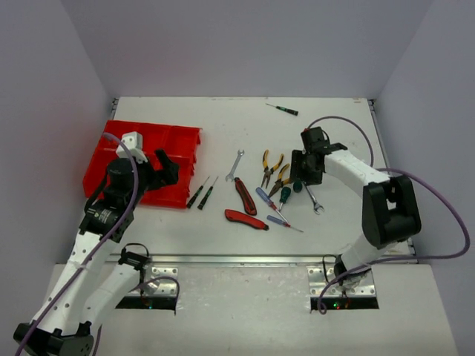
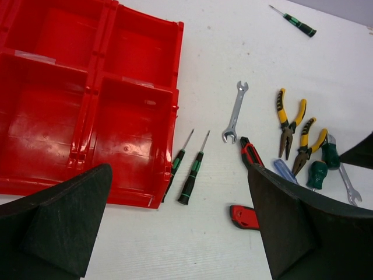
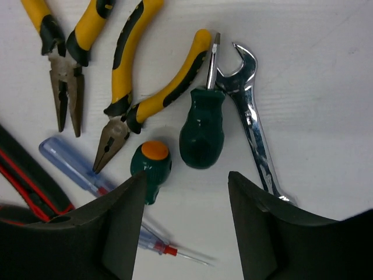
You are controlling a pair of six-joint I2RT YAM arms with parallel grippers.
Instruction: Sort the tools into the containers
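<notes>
Two arms, one scattered pile of tools. The red tray [image 1: 178, 141] sits at the left side of the table [image 1: 334, 126]. The left gripper [image 1: 165, 169] hangs over the tray's near edge with its fingers spread wide, holding nothing. A pair of thin green-black screwdrivers [image 2: 189, 181] lies side by side just beside the tray's near corner.

The right gripper [image 3: 185, 181] is low over the cluster on the right, jaws partway apart with nothing between them. A stubby green screwdriver [image 3: 201, 131] lies just beyond that gap, its blade up against a silver wrench [image 3: 253, 116] and the handle of some yellow pliers [image 3: 145, 87]. A second pair of pliers [image 3: 61, 58] lies next to those, and an orange-capped screwdriver [image 3: 150, 166] and a blue screwdriver [image 3: 70, 160] are close by.

Toward the middle lie two red-black knives [image 1: 245, 195] and another wrench [image 1: 235, 165]. One lone screwdriver [image 1: 283, 110] lies way off near the far edge.
</notes>
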